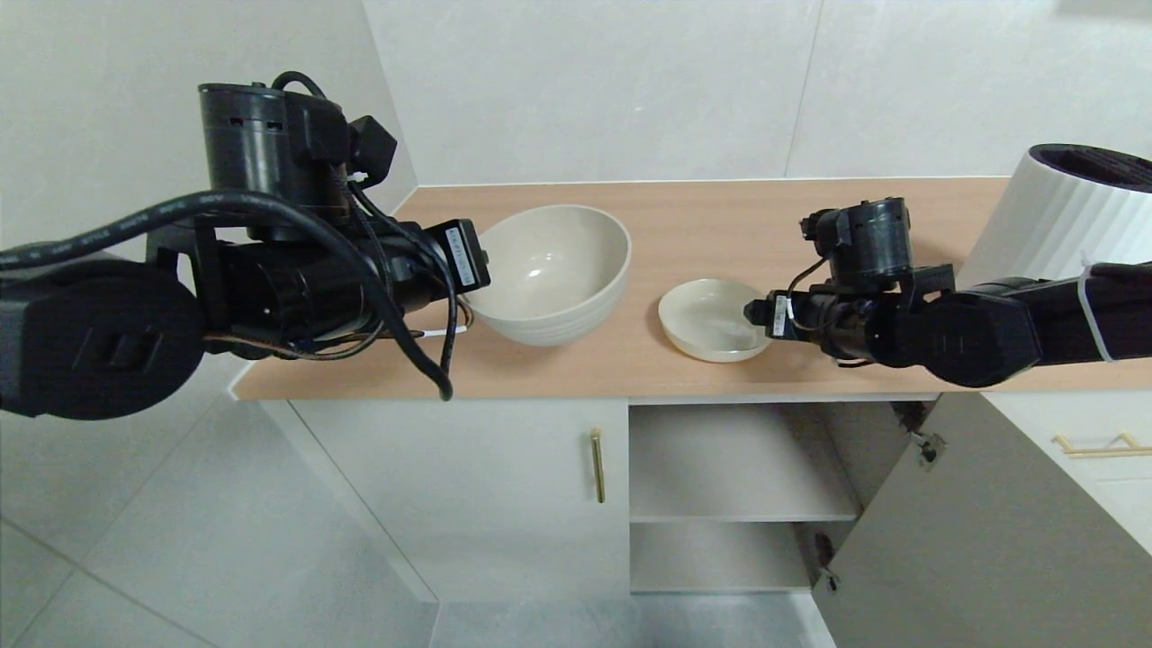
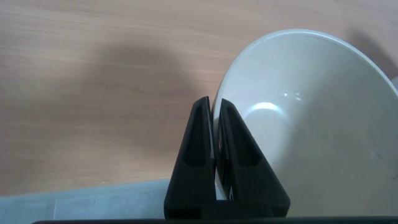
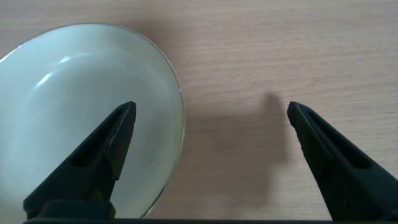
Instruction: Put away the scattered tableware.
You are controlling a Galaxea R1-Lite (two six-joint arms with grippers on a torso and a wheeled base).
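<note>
Left gripper (image 2: pixel 214 107) pinched on left rim of large bowl (image 1: pixel 562 270), left-centre of wooden countertop (image 1: pixel 765 216); right gripper (image 3: pixel 211 112) spread wide, astride right rim of small bowl (image 1: pixel 706 315); small bowl near right of large bowl.

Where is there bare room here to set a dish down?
Bare: the counter behind the large bowl and small bowl, up to the wall; also the open cupboard shelves. Crowded: the front edge, left gripper pinching the large bowl, right gripper straddling the small bowl's rim.
</note>
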